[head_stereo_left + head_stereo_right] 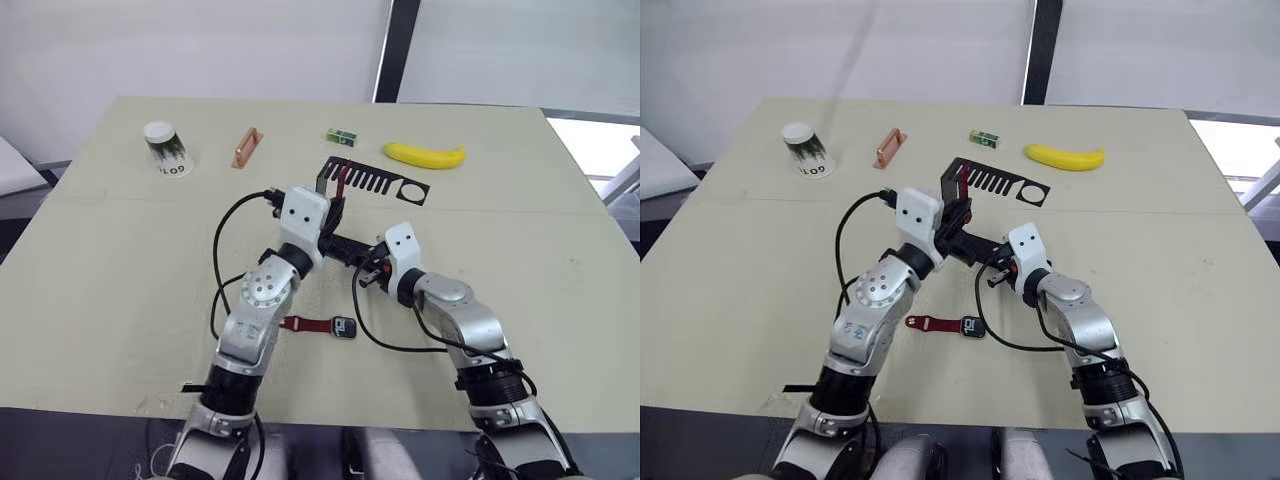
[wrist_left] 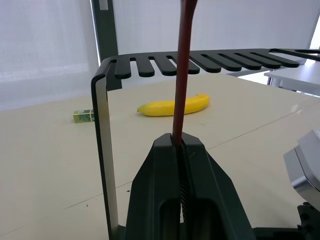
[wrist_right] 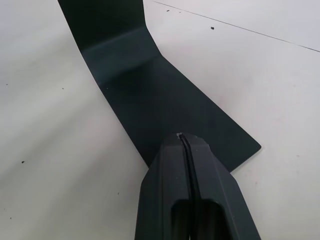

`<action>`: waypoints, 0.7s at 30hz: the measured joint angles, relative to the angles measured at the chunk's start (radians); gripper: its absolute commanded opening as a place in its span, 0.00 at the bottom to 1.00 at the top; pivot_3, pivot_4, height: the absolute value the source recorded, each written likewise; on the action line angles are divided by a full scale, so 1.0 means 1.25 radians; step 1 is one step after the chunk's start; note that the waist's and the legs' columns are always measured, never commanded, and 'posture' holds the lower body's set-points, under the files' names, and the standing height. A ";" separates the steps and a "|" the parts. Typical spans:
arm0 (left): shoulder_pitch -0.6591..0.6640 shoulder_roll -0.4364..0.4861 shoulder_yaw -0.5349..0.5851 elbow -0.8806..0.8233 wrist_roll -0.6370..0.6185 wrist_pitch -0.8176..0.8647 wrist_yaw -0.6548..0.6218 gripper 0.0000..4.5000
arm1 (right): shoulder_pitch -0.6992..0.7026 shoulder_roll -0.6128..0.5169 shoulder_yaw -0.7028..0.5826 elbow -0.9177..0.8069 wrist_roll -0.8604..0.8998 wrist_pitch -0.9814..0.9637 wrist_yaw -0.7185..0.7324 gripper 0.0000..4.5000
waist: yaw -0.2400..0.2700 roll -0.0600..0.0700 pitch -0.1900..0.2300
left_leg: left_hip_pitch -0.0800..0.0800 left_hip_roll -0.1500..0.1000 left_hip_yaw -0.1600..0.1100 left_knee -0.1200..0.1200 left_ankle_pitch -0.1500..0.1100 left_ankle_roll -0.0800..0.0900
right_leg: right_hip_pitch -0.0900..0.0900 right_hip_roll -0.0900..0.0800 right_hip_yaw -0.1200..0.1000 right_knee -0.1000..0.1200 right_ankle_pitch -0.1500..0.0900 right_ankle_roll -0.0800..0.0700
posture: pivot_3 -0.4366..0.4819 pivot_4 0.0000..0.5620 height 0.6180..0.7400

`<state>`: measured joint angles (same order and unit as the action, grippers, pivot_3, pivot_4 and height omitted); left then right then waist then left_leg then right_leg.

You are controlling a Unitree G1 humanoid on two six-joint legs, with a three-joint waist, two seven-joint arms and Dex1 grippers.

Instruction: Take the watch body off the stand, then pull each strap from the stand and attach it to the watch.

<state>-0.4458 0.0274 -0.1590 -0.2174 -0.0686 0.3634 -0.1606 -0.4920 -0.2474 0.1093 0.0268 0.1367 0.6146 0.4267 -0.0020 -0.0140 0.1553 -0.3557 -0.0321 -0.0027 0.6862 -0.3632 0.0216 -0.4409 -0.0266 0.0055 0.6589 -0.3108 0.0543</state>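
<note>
Black stand on beige table, red strap held up out of its slotted top, left gripper just beneath stand, right gripper nearer than stand, watch body with second strap attached, well nearer than stand, banana right of stand, copper bar and cup left of stand, small green box behind stand.

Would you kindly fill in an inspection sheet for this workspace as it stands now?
Surface: beige table, a few dark specks.
Job's things: stand upright mid-table; one strap held clear of its comb top; watch body lying near the front edge with the other strap joined to it.
Clutter: cup, copper bar, small green box, banana along the far side.
Grippers: left gripper shut on the freed strap; right gripper shut, over the stand's foot.
Cables: black cables looping off both wrists.
Surroundings: white wall, dark post.
</note>
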 measured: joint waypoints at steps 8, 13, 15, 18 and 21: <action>0.076 0.122 0.052 -0.165 -0.184 0.117 -0.173 0.01 | 0.037 -0.061 0.001 -0.060 0.007 -0.014 0.037 0.00 | 0.001 0.000 0.000 | -0.001 0.000 -0.001 0.000 0.000 0.000 | -0.001 0.000 0.000 0.000 0.000 0.000 | 0.48 0.27 1.00; 0.056 0.252 0.147 -0.176 -0.451 0.294 -0.363 0.00 | 0.158 -0.179 -0.085 -0.304 0.140 0.047 0.144 0.19 | 0.002 0.001 0.001 | -0.004 0.000 -0.002 0.000 0.000 0.001 | -0.001 0.000 -0.001 -0.002 0.000 0.000 | 0.48 0.27 1.00; 0.015 0.295 0.159 -0.151 -0.529 0.350 -0.434 0.00 | 0.187 -0.217 -0.151 -0.398 0.261 0.104 0.199 0.40 | 0.001 0.001 0.001 | -0.003 0.000 -0.002 0.000 0.000 0.001 | -0.001 0.000 -0.001 -0.002 0.000 0.000 | 0.48 0.27 1.00; -0.035 0.341 0.161 -0.095 -0.606 0.404 -0.531 0.00 | 0.212 -0.264 -0.245 -0.503 0.460 0.182 0.254 0.74 | -0.001 0.001 0.001 | -0.001 0.000 -0.003 -0.001 0.000 0.001 | 0.001 0.000 -0.002 -0.003 0.000 0.000 | 0.48 0.27 1.00; -0.086 0.341 0.143 -0.024 -0.637 0.438 -0.590 0.00 | 0.207 -0.262 -0.308 -0.515 0.641 0.249 0.234 0.99 | 0.000 0.001 0.001 | 0.000 0.000 -0.003 -0.001 0.000 0.001 | 0.003 0.000 -0.002 -0.005 0.000 0.000 | 0.48 0.27 1.00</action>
<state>-0.5535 0.4539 0.0201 -0.2480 -0.8644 0.9110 -0.8982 -0.2334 -0.5754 -0.2752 -0.6165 0.9381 0.9259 0.7186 -0.0021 -0.0130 0.1567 -0.3559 -0.0321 -0.0070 0.6851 -0.3632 0.0224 -0.4378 -0.0267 0.0031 0.6522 -0.3109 0.0542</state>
